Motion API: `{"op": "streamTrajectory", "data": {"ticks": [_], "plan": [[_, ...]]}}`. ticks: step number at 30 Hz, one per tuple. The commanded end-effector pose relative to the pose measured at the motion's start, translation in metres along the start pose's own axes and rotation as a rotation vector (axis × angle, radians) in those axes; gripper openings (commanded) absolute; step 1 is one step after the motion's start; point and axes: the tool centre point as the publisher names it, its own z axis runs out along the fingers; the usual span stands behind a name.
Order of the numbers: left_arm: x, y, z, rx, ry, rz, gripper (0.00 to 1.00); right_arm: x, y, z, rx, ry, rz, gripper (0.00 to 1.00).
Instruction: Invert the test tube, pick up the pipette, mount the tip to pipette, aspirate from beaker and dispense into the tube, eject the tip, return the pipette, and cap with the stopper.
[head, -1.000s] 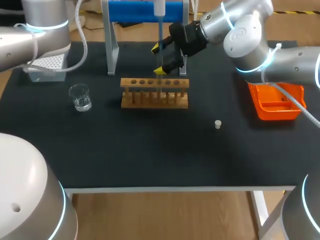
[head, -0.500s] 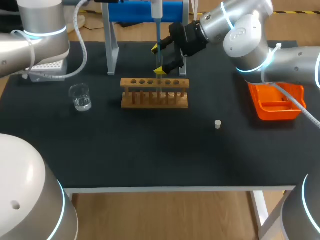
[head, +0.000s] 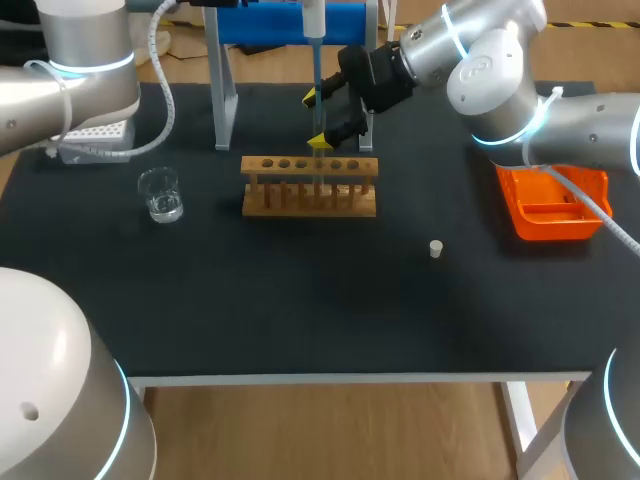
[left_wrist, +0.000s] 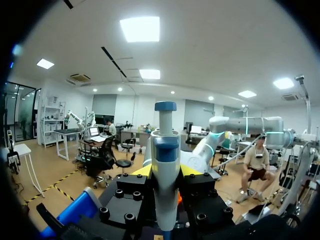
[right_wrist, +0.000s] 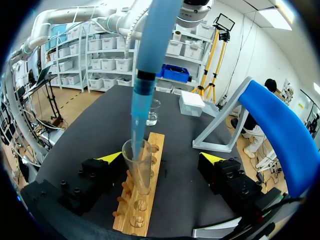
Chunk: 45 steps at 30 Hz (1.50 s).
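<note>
The left gripper (left_wrist: 165, 172) is clenched on the white-and-blue pipette (left_wrist: 165, 150). Its translucent blue tip (right_wrist: 137, 120) dips into the clear glass test tube (right_wrist: 139, 172), which stands in the light wooden rack (right_wrist: 141, 212). The right gripper (right_wrist: 162, 159) is released, its fingers wide to either side of the tube and touching nothing. Dispensing likely wants the tip kept plumb and off the glass wall. The small glass beaker (head: 160, 193) and the white stopper (head: 436, 248) sit well apart from both grippers. The blue-barred grey stand (head: 260, 22) just behind the right fingers may crowd any lift-out.
</note>
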Motion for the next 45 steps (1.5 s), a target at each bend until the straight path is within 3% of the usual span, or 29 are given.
{"op": "streamTrajectory", "data": {"ticks": [1, 45], "plan": [[-0.006, 0.003, 0.000, 0.003, 0.012, -0.004, 0.00, -0.001, 0.000, -0.001, 0.002, 0.003, 0.000, 1.00], [-0.013, 0.032, -0.003, 0.032, 0.011, -0.029, 0.00, -0.001, 0.000, -0.001, 0.002, 0.003, 0.000, 1.00]]}}
